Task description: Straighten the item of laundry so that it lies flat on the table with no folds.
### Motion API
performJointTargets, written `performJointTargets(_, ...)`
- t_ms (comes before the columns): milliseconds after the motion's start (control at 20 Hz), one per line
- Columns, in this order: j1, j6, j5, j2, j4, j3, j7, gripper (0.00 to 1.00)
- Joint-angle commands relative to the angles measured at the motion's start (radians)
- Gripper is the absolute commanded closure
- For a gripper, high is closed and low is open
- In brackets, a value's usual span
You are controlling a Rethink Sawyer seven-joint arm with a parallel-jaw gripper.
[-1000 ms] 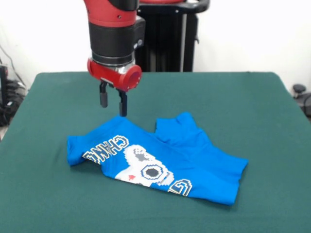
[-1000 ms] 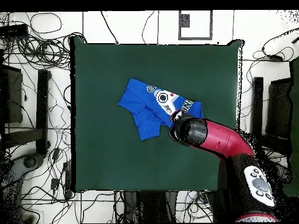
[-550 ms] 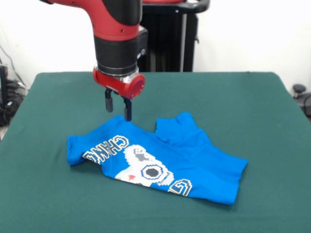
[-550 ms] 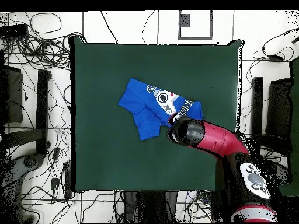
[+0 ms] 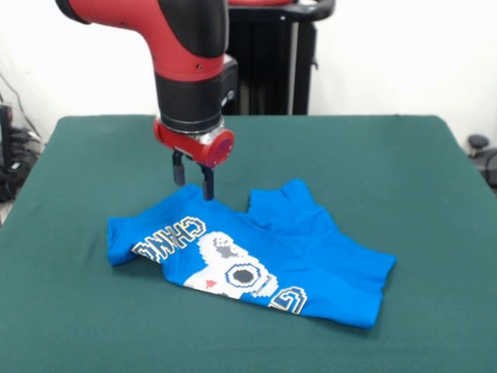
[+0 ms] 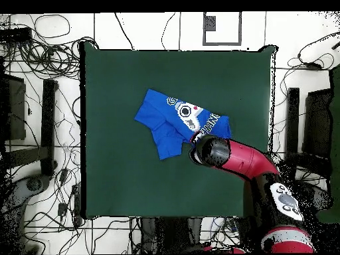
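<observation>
Blue T-shirt (image 5: 256, 252) lies crumpled, graphic up, on green felt table (image 5: 373, 163). Gripper (image 5: 193, 180) poised at its far edge, fingers fully open, empty, likely lining up a pinch.

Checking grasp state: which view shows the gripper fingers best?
The front view: the black two-finger gripper hangs open, tips just above the bright blue T-shirt's far edge. In the overhead view the red arm covers the gripper entirely; only the shirt beside it shows.

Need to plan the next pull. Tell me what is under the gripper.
Under the open gripper: the blue T-shirt's far edge on the green table. In the overhead view the arm covers that spot.
</observation>
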Motion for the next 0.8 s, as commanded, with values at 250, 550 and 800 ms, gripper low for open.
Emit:
performJointTargets(250,0.011,-0.062,0.019,0.023,-0.022,0.040,0.112,0.00)
performJointTargets(550,0.009,-0.061,0.018,0.022,-0.021,0.039,0.110,0.00)
performJointTargets(800,0.003,-0.061,0.017,0.026,-0.022,0.039,0.108,0.00)
